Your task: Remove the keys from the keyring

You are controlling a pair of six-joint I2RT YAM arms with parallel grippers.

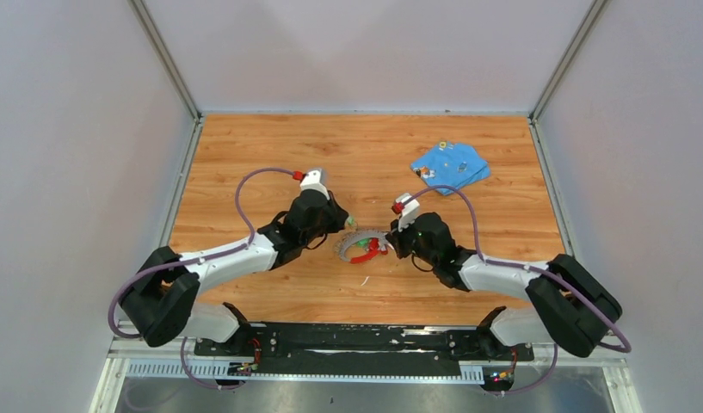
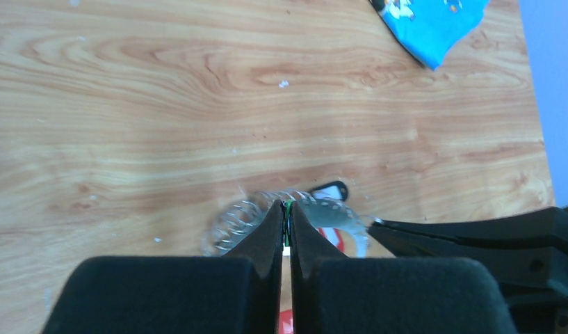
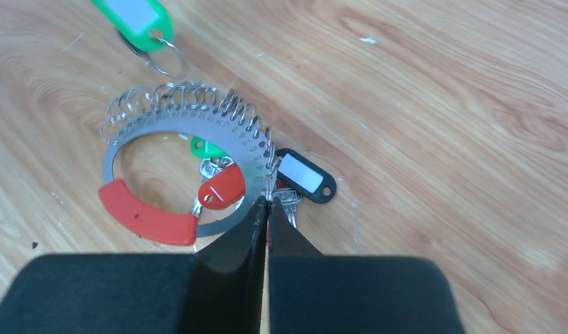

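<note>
Black fingers on both arms are squeezed together. The left gripper [image 2: 285, 207] has its tips closed with just a thin sliver of green nipped between them. That looks like the green tag [image 3: 136, 17], which sits outside the ring on the left arm's side with its own little loop.

The right gripper [image 3: 266, 203] is pressed flat together too, tips right at the rim of the keyring [image 3: 247, 158] where the black tag [image 3: 305, 178] hangs off. Can't tell if it has actually caught one of the small loops or the rim itself.

The keyring is held up off the wooden table [image 1: 270, 155] by the right gripper, between the two grippers. It's round, so no real long axis. The red sleeve [image 3: 147, 217] covers the arc toward the arm bases, and the little split loops crowd the opposite arc.

Some keys [image 3: 288, 199] bunch just beside the right fingertip. A red tag [image 3: 222, 189] and a few more sit inside the ring. The black tag points outward, away from the ring's centre.
</note>
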